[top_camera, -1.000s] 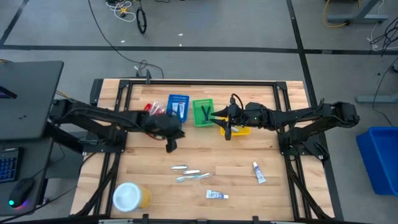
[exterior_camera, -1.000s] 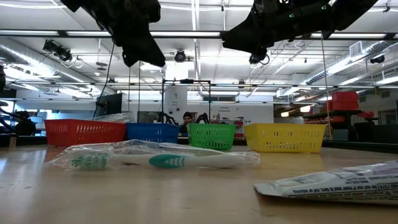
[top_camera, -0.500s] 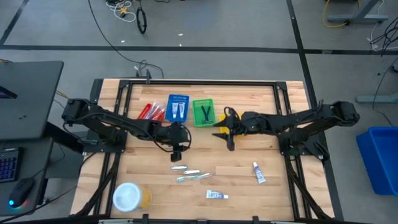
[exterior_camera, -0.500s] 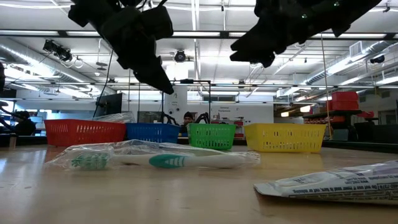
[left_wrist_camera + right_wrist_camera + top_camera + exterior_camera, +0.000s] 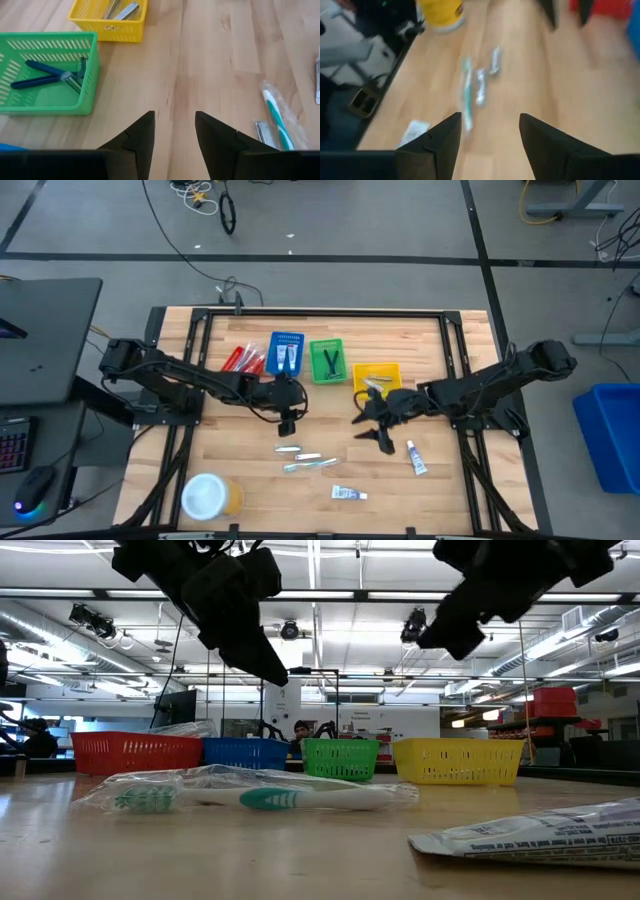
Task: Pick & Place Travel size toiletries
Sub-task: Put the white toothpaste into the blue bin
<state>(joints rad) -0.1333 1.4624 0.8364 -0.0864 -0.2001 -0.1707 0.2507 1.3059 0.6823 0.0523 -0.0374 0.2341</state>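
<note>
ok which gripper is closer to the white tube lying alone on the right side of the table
Right. The right gripper hangs open just left of the white tube. The left gripper, also open, is farther left, above bare table.

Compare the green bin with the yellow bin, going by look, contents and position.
The green bin is green; the yellow bin is yellow. The green bin holds dark blue razors with grey heads, while the yellow bin holds silvery packets. From above, the green bin sits next to the blue bin, while the yellow bin is at the row's right end, set slightly nearer the table's front. Both are small slotted plastic bins.
</note>
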